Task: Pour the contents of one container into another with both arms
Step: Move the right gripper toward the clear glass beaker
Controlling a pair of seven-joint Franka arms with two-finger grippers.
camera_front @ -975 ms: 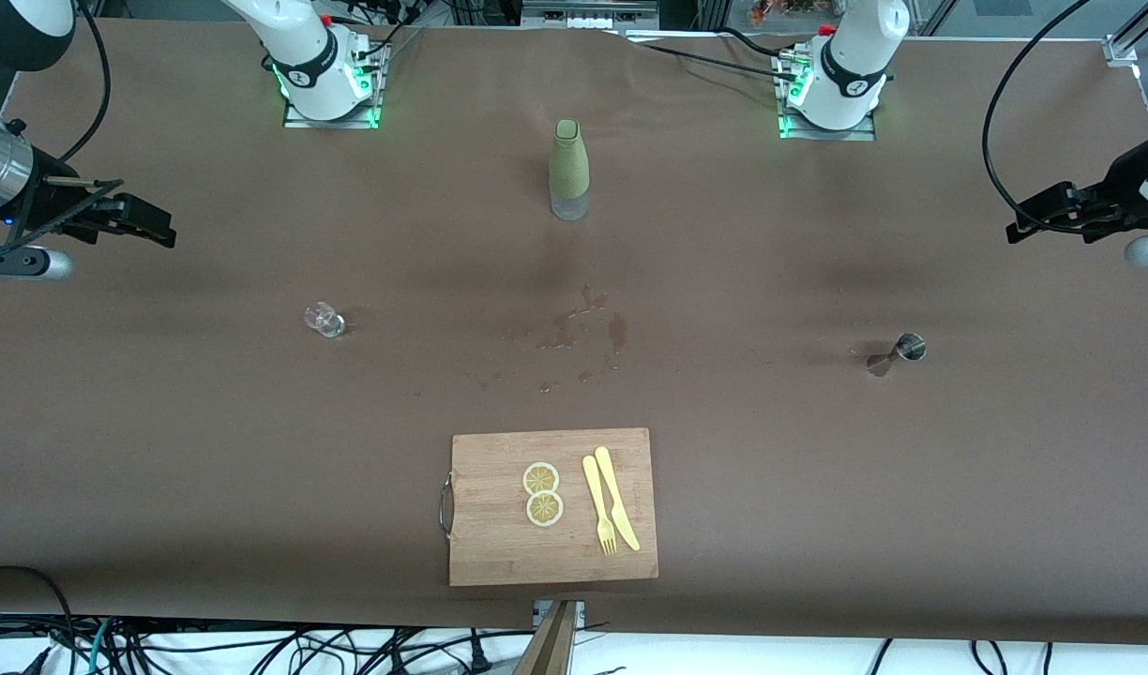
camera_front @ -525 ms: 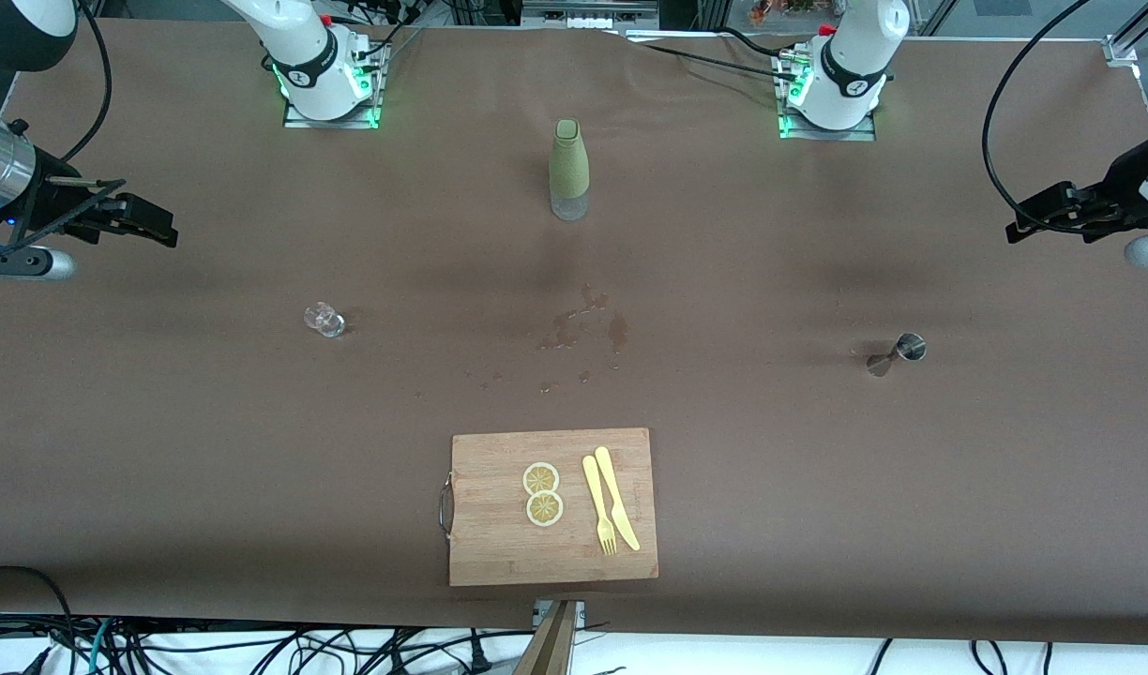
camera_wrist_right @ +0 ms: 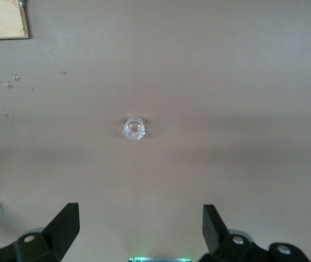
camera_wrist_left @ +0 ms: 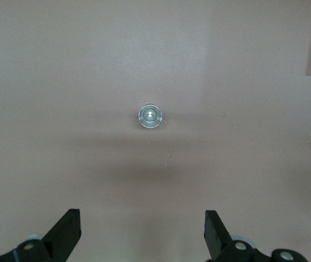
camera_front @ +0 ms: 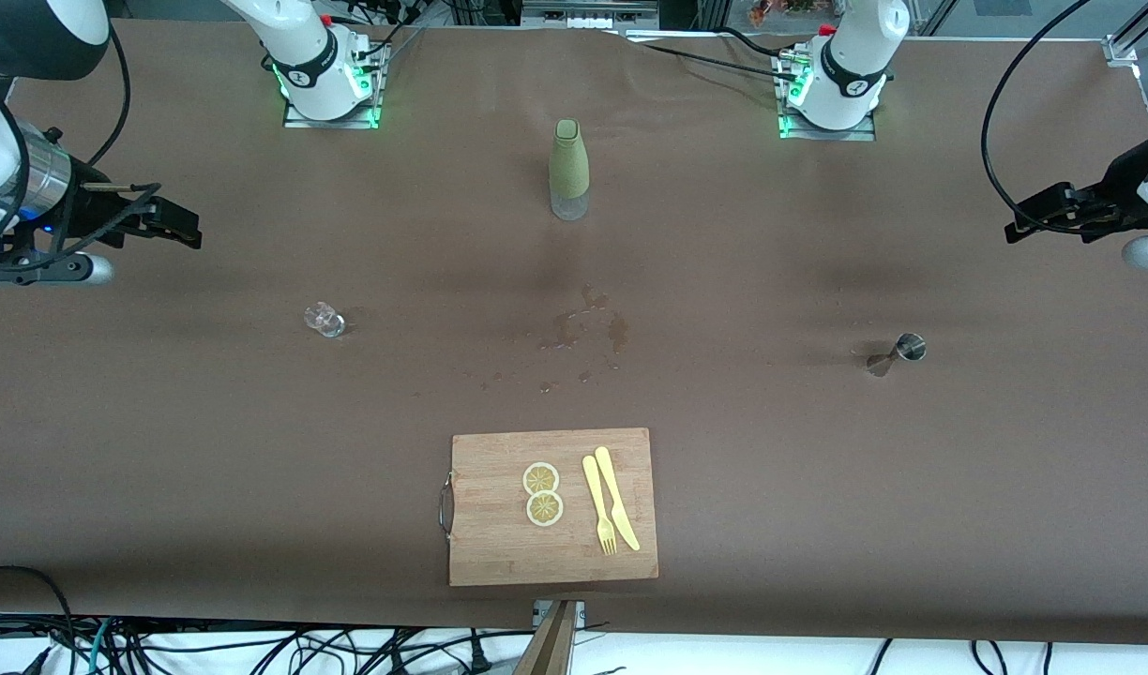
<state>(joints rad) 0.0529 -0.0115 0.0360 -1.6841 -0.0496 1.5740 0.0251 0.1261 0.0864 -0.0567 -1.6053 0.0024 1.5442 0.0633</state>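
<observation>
A tiny clear glass cup (camera_front: 324,320) stands upright on the brown tabletop (camera_front: 771,487) toward the right arm's end, with nothing touching it. A small steel jigger (camera_front: 909,347) stands upright toward the left arm's end, well apart from the cup.

Your right gripper (camera_front: 166,223) hangs in the air over bare tabletop near that end's edge, jaws wide and holding nothing; its wrist view looks straight down on the cup. Your left gripper (camera_front: 1038,217) hangs over the edge at the jigger's end, jaws also wide and empty, with the jigger centred in its wrist view.

By the look of it, you are at the very start: nothing is picked up yet. Next, each gripper needs to come down around its own vessel and close gently, since both are small and easy to tip.

Between them sit water droplets (camera_front: 583,328), a tall green bottle (camera_front: 568,169), and a wooden cutting board (camera_front: 499,544) nearest the front camera.
</observation>
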